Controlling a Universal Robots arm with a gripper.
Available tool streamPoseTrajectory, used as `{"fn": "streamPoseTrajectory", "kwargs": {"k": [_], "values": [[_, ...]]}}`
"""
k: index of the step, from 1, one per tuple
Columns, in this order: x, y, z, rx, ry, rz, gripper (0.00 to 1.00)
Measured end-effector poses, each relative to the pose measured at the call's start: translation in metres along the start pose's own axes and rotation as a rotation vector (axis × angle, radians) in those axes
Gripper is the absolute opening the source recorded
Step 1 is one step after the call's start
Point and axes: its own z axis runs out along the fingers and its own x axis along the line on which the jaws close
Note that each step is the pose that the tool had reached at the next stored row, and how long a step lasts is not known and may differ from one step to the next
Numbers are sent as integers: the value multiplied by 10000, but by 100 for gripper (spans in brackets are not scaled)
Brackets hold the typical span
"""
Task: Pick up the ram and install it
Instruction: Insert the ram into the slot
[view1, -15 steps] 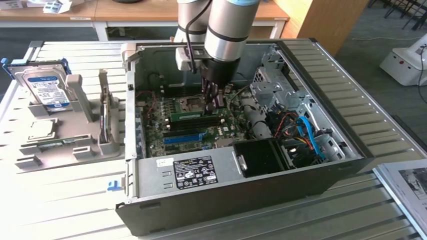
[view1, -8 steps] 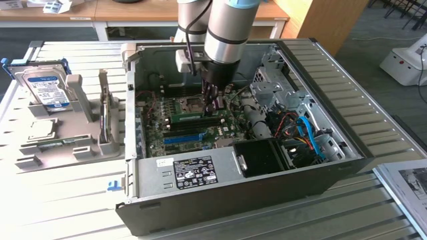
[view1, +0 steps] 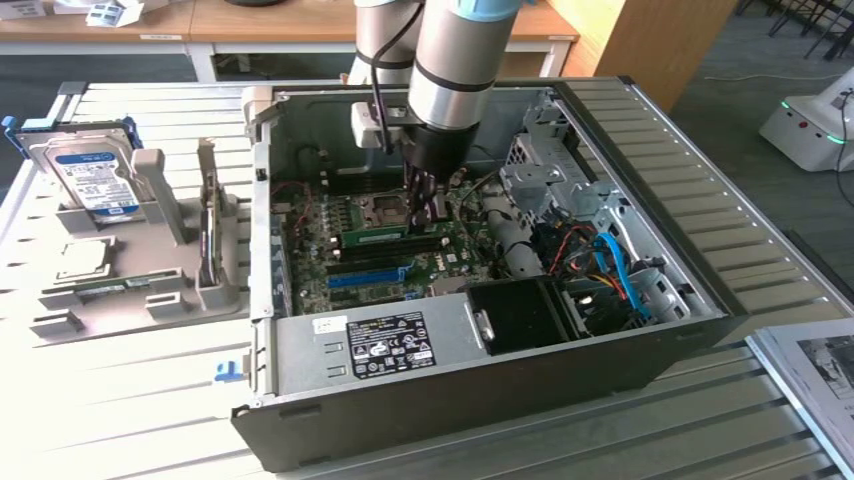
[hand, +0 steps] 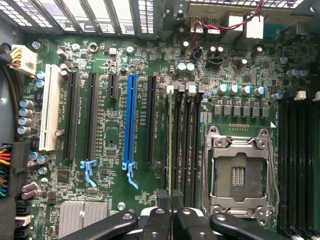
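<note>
The ram (view1: 374, 237) is down inside the open PC case (view1: 667, 200). It's pinched in the gripper (view1: 430, 210), whose jaws are nearly closed with just the thin board between them. In the wrist view you see the stick edge-on (hand: 171, 145), a skinny greenish line running away from the gripper (hand: 172, 212) along the bank of black memory slots (hand: 186, 140). It sits on the side of the bank nearest the blue expansion slot (hand: 131, 120), with the empty CPU socket (hand: 239, 172) on the other side. I can't tell from here whether the bottom edge is in the slot or just hovering over it.

My take on doing this bit right is that it's all about alignment. Keep the stick dead parallel to the slot and upright, not leaning toward a neighbouring slot, and make sure the white latch (hand: 170, 90) at the end is out of the way. Push straight down and evenly along the length. If one end goes in first it'll bind, and the grip looks like it's toward one end, so I'd watch for tilt.
</note>
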Motion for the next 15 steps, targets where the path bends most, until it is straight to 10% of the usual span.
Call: {"fn": "streamPoseTrajectory", "kwargs": {"k": [15], "values": [[0, 0, 2, 6, -23, 160, 12]]}}
